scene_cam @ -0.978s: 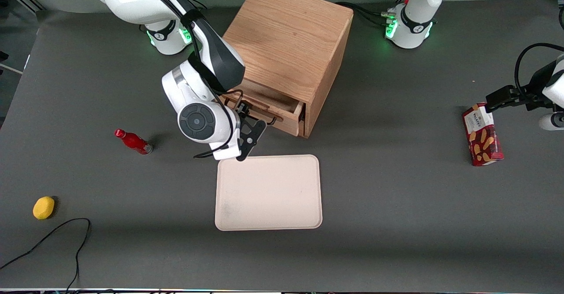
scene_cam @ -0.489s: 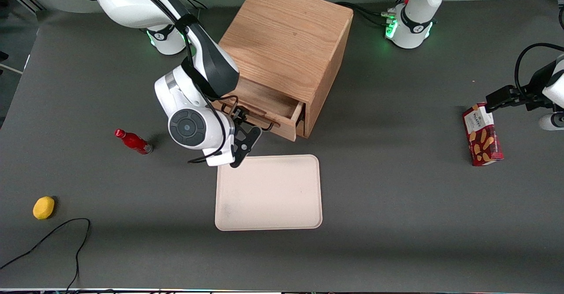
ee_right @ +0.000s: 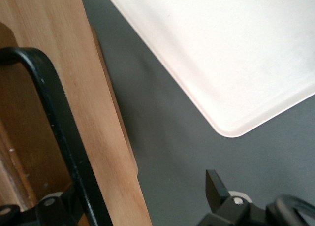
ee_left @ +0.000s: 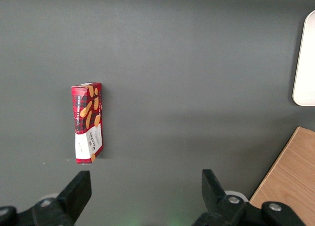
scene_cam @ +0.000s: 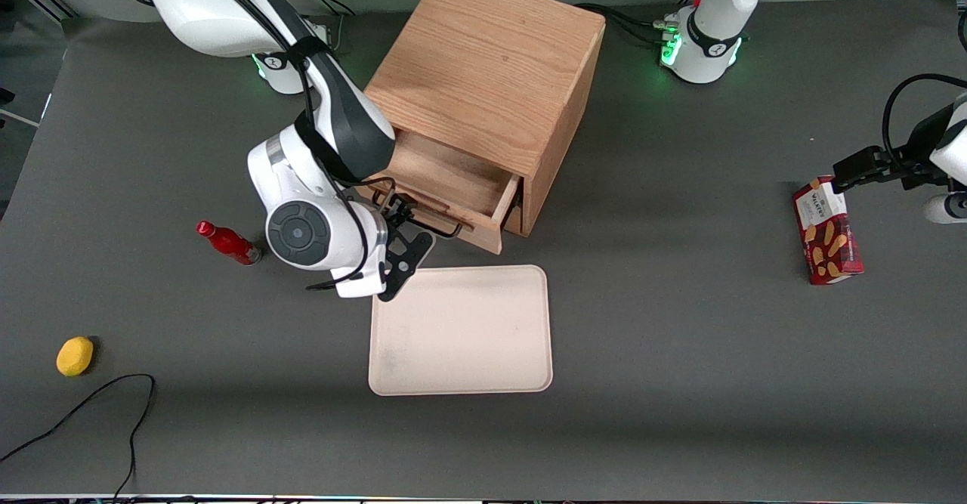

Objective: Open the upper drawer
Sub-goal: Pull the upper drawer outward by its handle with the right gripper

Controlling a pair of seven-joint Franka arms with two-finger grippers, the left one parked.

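The oak cabinet (scene_cam: 491,58) stands at mid-table. Its upper drawer (scene_cam: 453,179) is pulled partly out toward the front camera, and its shallow wooden inside shows. The thin black wire handle (scene_cam: 438,223) runs along the drawer front. My right gripper (scene_cam: 398,226) is at that handle, just above the tray's nearest corner. In the right wrist view the handle (ee_right: 54,117) and the drawer front (ee_right: 103,137) lie between the spread fingers of the gripper (ee_right: 142,191), with the handle close against one finger (ee_right: 212,186). The gripper is open and does not clamp the handle.
A cream tray (scene_cam: 461,330) lies on the table in front of the cabinet, also in the right wrist view (ee_right: 221,53). A red bottle (scene_cam: 227,242) and a yellow fruit (scene_cam: 75,356) lie toward the working arm's end. A biscuit box (scene_cam: 826,230) lies toward the parked arm's end.
The upper drawer has slid farther out of the cabinet. My gripper has moved with the handle toward the front camera and toward the working arm's end.
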